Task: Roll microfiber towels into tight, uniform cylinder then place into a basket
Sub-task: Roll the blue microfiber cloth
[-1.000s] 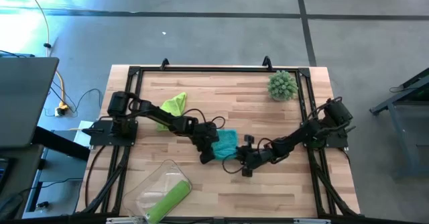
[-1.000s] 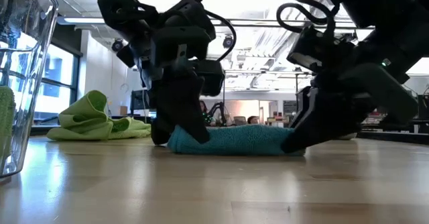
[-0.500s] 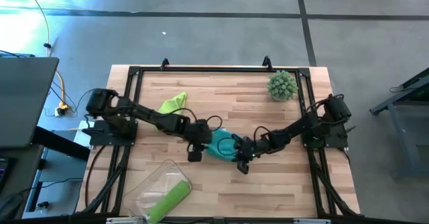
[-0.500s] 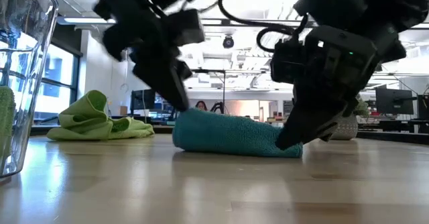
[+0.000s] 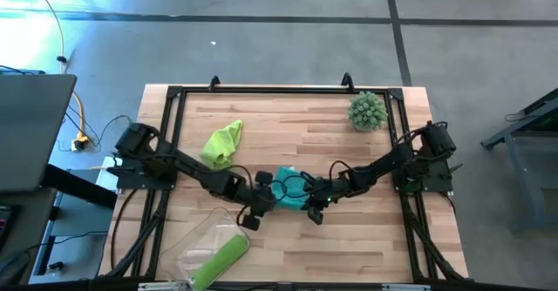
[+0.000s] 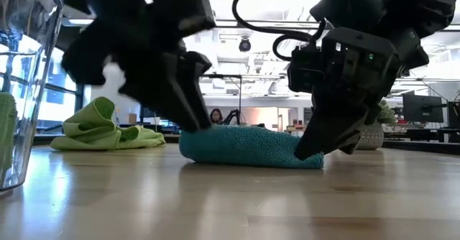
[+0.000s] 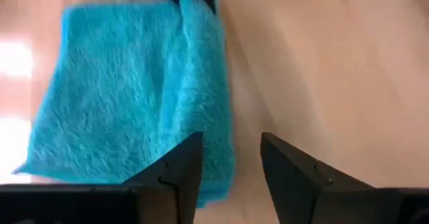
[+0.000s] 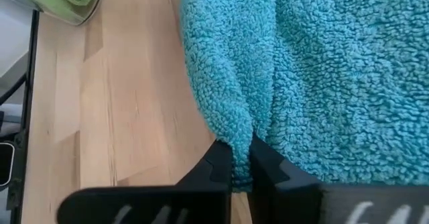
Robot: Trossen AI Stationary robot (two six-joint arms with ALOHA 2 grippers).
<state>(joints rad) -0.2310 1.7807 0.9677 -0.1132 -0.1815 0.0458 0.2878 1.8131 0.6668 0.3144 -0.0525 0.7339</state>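
Hands of both dark arms are meeting at the soft teal blue fuzzy towel (image 5: 290,189), which is lying partly rolled on the wooden worktop (image 5: 349,239). The right hand (image 8: 241,162) is pinching one edge of the teal towel, its two fingers squeezed together on a fold of the cloth. The left hand (image 7: 231,158) is sitting at the other end of the towel with its fingers spread apart, one finger (image 7: 179,167) over the towel's edge and the other over bare wood, holding nothing. From table height, the teal towel (image 6: 248,146) is looking like a low, fat roll lying between the two hands.

Behind the left hand, a crumpled lime green fuzzy towel (image 5: 223,143) is lying loose on the worktop, well apart from it. Just beside the left hand, toward the near edge of the worktop, the deep clear plastic basket (image 5: 193,243) is sitting with a rolled lime green towel (image 5: 220,261) inside. Far beyond the right hand, near the back corner, a spiky round grey-green potted plant is sitting.
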